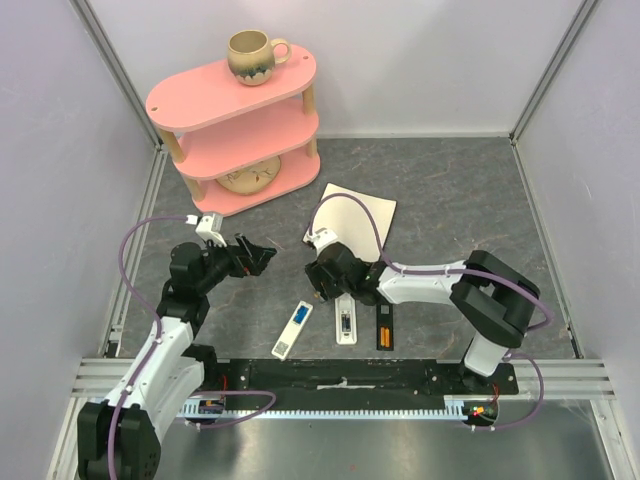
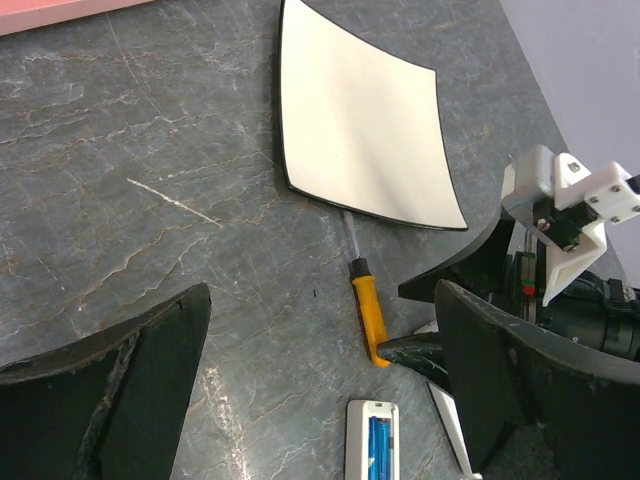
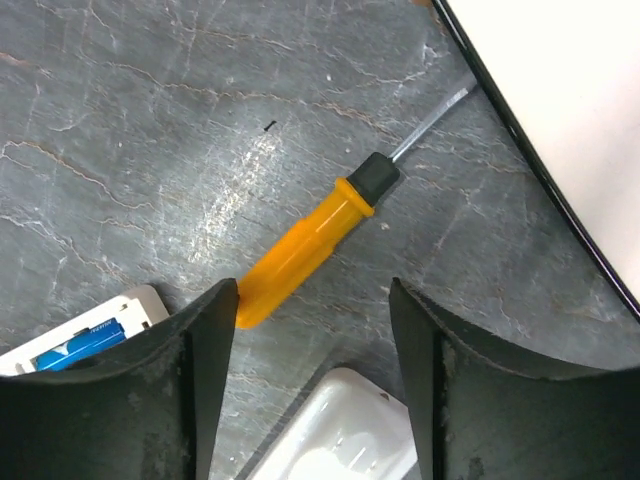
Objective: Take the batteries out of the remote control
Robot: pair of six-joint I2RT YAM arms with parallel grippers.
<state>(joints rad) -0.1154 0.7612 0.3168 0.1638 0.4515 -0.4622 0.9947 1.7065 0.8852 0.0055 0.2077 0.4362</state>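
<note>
Screwdriver lies between sheet and remote.

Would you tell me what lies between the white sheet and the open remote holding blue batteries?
The orange-handled screwdriver lies there, clearest in the right wrist view.

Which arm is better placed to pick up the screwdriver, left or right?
Right. The right gripper is down at the handle end of the screwdriver, jaws open; the left gripper hovers open, farther back.

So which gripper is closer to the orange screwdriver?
The right one. The right gripper is right over the handle end of the screwdriver. The left gripper hangs off to the left, apart from it.
</note>
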